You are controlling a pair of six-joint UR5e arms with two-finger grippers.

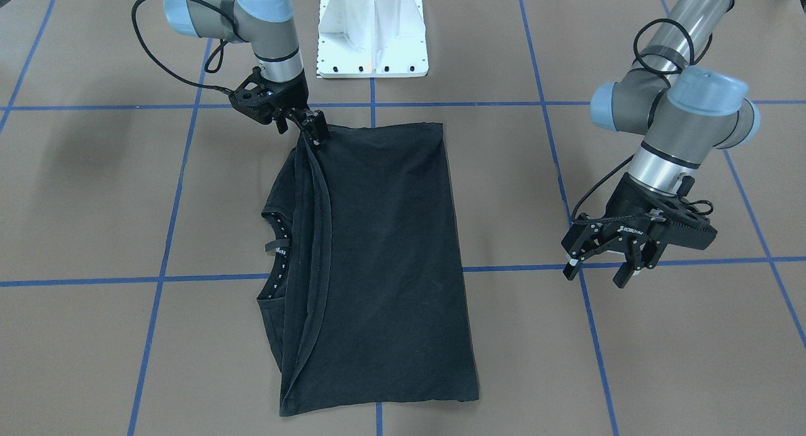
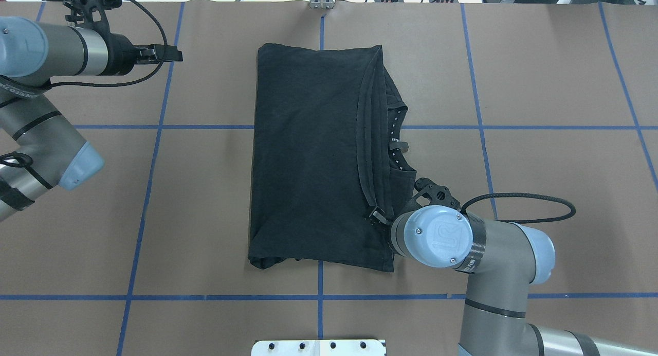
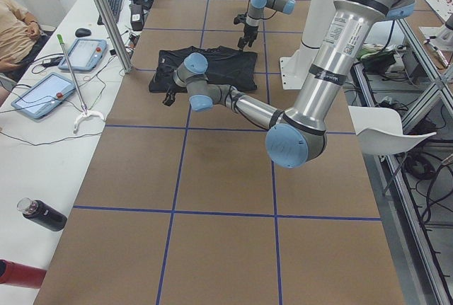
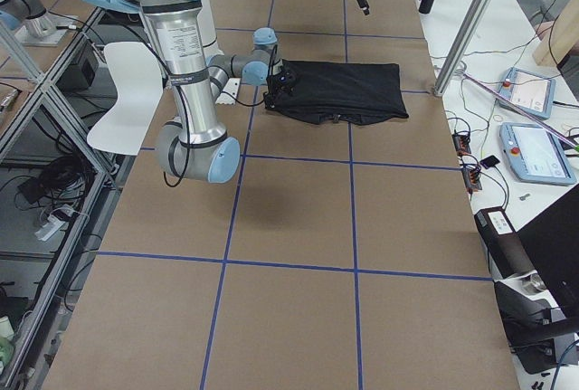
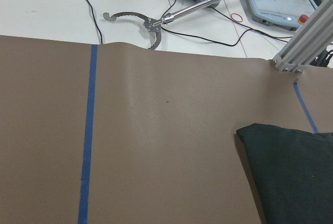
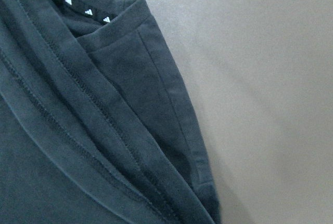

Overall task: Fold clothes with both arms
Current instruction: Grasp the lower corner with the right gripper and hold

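Brown table (image 1: 94, 190), right gripper (image 1: 313, 128) open at folded T-shirt (image 1: 384, 247) corner, left gripper (image 1: 604, 269) spread, holding nothing, well apart

Black T-shirt (image 1: 384, 253) lies folded lengthwise, plain side up, collar edge exposed.

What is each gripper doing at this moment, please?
Left gripper: open, empty, clear of the T-shirt.
Right gripper: at the T-shirt's corner; open, not gripping it.
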